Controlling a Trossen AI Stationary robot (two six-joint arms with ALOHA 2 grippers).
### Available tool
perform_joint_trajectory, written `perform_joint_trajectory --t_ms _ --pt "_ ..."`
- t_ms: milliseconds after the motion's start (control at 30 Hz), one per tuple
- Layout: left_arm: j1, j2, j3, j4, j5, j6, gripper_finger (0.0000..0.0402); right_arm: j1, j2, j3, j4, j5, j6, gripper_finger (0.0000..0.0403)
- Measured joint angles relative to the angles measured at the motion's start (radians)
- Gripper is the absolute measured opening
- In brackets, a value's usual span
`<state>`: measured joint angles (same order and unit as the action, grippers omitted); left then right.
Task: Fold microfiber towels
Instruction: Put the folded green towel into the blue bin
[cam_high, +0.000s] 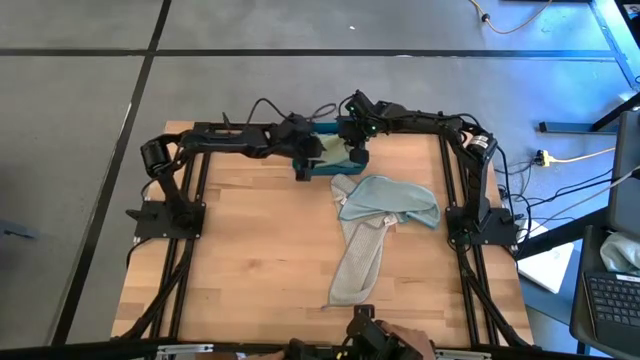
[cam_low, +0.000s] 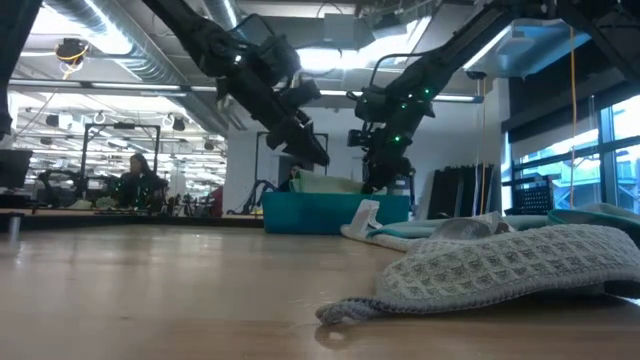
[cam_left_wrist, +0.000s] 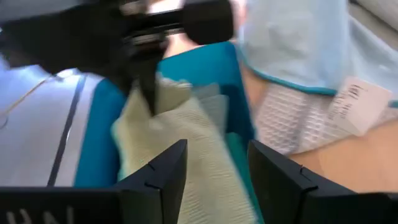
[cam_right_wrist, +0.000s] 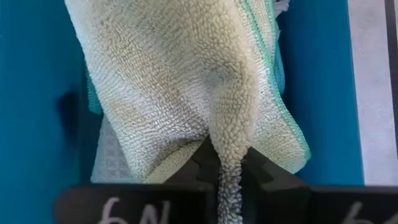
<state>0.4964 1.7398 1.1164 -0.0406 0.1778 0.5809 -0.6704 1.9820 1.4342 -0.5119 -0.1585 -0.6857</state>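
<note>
1. Microfiber towels lie in two places: a pale green towel sits in the teal-blue bin at the far edge of the wooden table, and more of them are spread on the table just near of the bin.
2. On the table, a pale blue towel lies bunched to the right of centre, and a pale grey-beige towel with a waffle weave stretches from under it toward the near edge. In the low view that grey-beige cloth fills the near right foreground.
3. The right gripper is in the bin, its jaws pinched on a raised fold of the pale green towel (the right wrist view shows the fold squeezed between the two dark fingers).
4. The left gripper hovers over the same bin from the left, its jaws parted with a clear gap between them and nothing in them; the green cloth lies just beyond the fingertips.
5. Both arms reach in from their side frames and meet above the bin at the far middle of the table.
6. A white label shows on the waffle cloth beside the bin.
</note>
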Motion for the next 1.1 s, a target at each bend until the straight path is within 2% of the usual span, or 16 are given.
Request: perform_joint_trajectory --t_ms 167,400,633,733,900,1100 --pt "-0.016 0.041 0.000 0.001 -0.063 0.033 0.0161 -0.001 0.000 0.000 -0.001 0.000 0.000 0.0049" --pt "0.031 0.117 0.000 -0.006 -0.109 0.031 0.0161 -0.001 0.000 0.000 0.002 0.001 0.000 0.0131" --pt "0.066 0.147 0.000 -0.009 -0.108 0.031 0.0161 -0.001 -0.004 0.032 -0.018 0.151 0.002 0.0205" --pt "0.075 0.147 0.000 -0.011 -0.109 0.032 0.0161 -0.001 -0.017 0.071 -0.064 0.165 0.003 0.0215" --pt "0.085 0.147 0.000 -0.012 -0.108 0.040 0.0161 0.002 -0.028 0.132 -0.135 0.127 0.037 0.0217" --pt "0.085 0.147 0.000 -0.011 -0.109 0.057 0.0160 0.002 -0.028 0.140 -0.149 0.115 0.078 0.0217"
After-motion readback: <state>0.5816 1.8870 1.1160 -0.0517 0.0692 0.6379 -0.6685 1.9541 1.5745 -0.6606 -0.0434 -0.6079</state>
